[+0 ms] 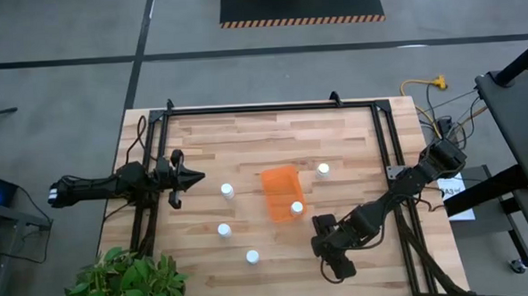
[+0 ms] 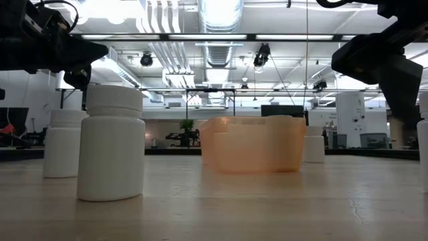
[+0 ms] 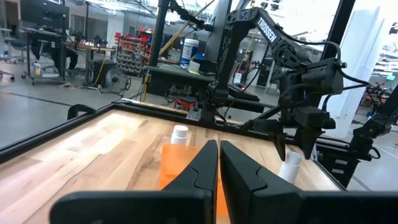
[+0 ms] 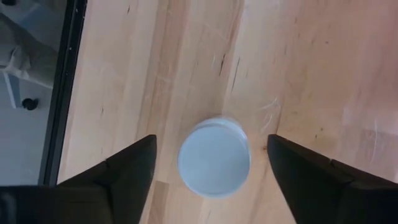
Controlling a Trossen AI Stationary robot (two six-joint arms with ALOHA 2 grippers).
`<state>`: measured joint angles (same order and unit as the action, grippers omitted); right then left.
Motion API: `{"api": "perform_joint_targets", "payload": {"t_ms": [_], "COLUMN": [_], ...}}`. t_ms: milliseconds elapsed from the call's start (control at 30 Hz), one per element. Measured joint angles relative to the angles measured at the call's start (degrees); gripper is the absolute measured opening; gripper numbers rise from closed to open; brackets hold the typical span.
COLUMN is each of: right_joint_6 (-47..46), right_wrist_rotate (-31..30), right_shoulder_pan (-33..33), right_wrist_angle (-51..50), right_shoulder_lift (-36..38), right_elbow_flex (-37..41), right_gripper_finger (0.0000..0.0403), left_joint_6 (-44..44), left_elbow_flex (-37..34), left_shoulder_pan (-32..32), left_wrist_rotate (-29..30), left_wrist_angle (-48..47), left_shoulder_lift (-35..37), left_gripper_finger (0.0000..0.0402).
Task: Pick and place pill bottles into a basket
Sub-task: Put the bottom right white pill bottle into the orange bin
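Pill bottle [image 4: 214, 157], white with round cap, stands between open right claw [image 4: 211, 163] fingers.

A wooden table [image 1: 246, 135] carries white pill bottles [image 1: 227, 191] and an orange basket [image 1: 281, 193].

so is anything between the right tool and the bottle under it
Nothing visible. The right tool hangs open straight over a white bottle, one finger on each side of its cap, with only bare table around it. The orange basket stands close by.
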<state>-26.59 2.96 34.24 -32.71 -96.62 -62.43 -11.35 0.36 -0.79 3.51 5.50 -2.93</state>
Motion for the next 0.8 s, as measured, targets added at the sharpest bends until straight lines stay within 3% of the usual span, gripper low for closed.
{"api": "perform_joint_targets", "payload": {"t_ms": [433, 800], "right_joint_6": [-0.3, -3.4], "right_wrist_rotate": [0.1, 0.7], "right_shoulder_pan": [0.0, -3.2], "right_wrist_angle": [0.1, -2.4], "right_shoulder_lift": [0.0, 0.0], "right_elbow_flex": [0.5, -1.6], "right_gripper_finger": [0.0144, 0.0142], "left_joint_6": [0.0, 0.0], "left_elbow_flex": [0.0, 0.0], "left_shoulder_pan": [0.0, 0.0], "left_wrist_rotate": [0.0, 0.0], "left_wrist_angle": [0.0, 0.0], "left_shoulder_lift": [0.0, 0.0], "left_gripper_finger": [0.0, 0.0]}}
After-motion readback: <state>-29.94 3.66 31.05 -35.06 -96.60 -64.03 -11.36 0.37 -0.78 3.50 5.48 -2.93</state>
